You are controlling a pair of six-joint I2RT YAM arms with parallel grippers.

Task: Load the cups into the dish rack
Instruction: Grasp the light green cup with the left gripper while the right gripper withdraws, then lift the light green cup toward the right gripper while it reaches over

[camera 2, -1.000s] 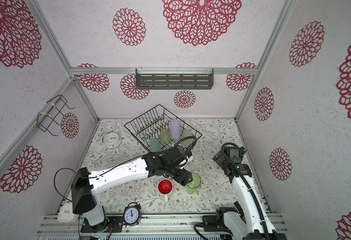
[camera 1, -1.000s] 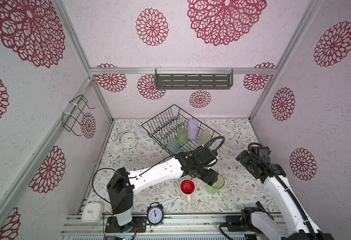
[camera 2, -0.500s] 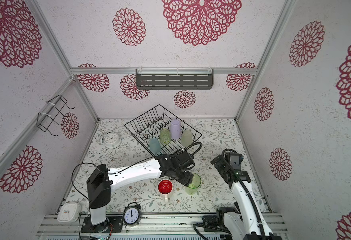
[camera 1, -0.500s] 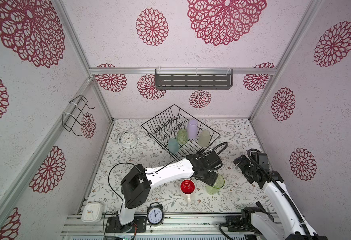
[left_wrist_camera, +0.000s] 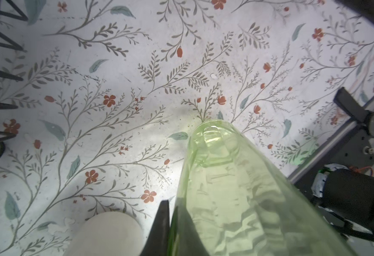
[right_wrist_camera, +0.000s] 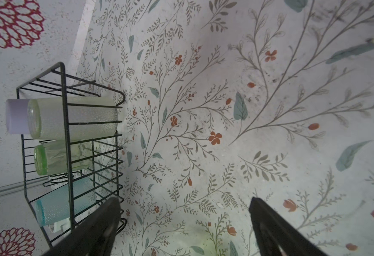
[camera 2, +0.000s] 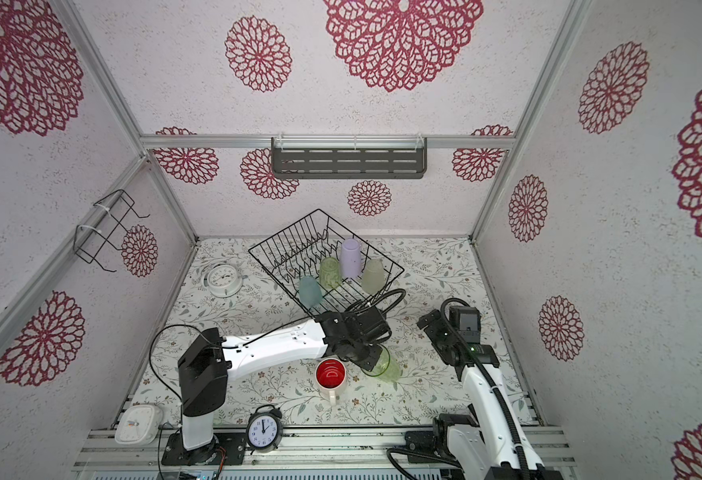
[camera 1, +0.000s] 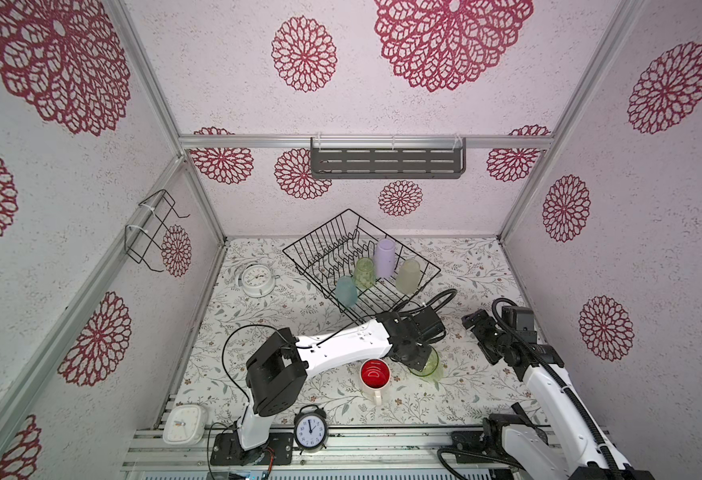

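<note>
You are pinching the green cup (camera 1: 431,369) by its thin wall in your closed left gripper (camera 1: 418,358) near the front edge of the bench (camera 1: 258,332) beside the mug (camera 1: 375,374), right gripper (right_wrist_camera: 182,206) hanging wide open and empty, so lifting toward the dish rack (camera 1: 316,230) is probably risking a slip or clipping the mug.

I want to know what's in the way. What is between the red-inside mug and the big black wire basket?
The robot's left arm reaches across there, between the mug and the dish rack. Both top views show it.
</note>
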